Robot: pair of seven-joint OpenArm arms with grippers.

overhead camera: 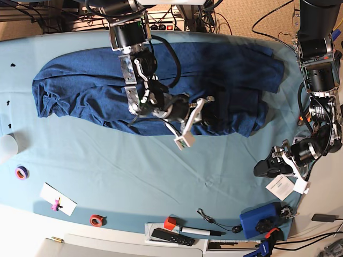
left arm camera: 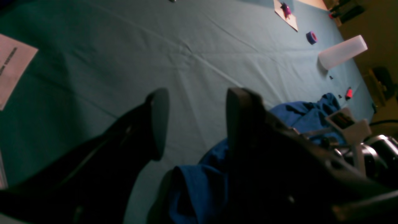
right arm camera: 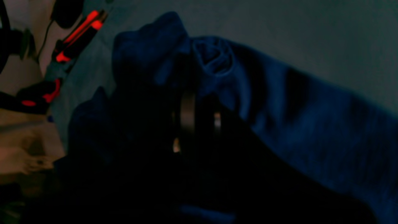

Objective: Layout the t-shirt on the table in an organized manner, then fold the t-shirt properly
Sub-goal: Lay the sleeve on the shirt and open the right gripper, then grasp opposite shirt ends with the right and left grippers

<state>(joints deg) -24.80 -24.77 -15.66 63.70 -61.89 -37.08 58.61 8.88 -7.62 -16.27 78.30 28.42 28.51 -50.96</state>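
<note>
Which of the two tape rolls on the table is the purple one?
The purple tape roll, beside the white cup at the table's end; the red tape roll lies near the front edge.

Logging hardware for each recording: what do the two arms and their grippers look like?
Both arms are black and silver metal with black cables along them. The left gripper has broad, dark, rounded-tip fingers. The right gripper carries a white camera mount; its fingers are too dark to describe.

Dark print on the white paper sheet [left arm camera: 14, 67] is too blurred to read.
</note>
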